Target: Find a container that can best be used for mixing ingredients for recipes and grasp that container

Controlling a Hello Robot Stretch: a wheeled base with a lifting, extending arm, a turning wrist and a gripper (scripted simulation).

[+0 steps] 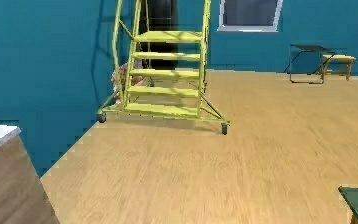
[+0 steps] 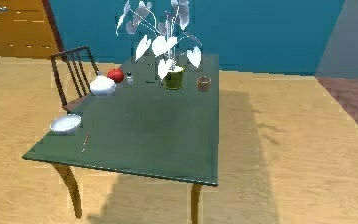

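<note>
One green table [image 2: 137, 140] with two white bowls [image 2: 66, 123] [image 2: 104, 86], one red apple [image 2: 116, 74], one potted plant [image 2: 173, 78]; fingers' state untellable.

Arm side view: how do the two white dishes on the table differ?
The nearer white dish looks flat and shallow; the farther white dish looks rounder and fuller. The nearer one sits alone at the left edge of the table; the farther one lies beside a red round thing by the chair. Both are white.

Teal walls [image 1: 47, 60], wood floor [image 1: 237, 160], yellow stepladder [image 1: 165, 75], green table [image 2: 157, 130]
</note>
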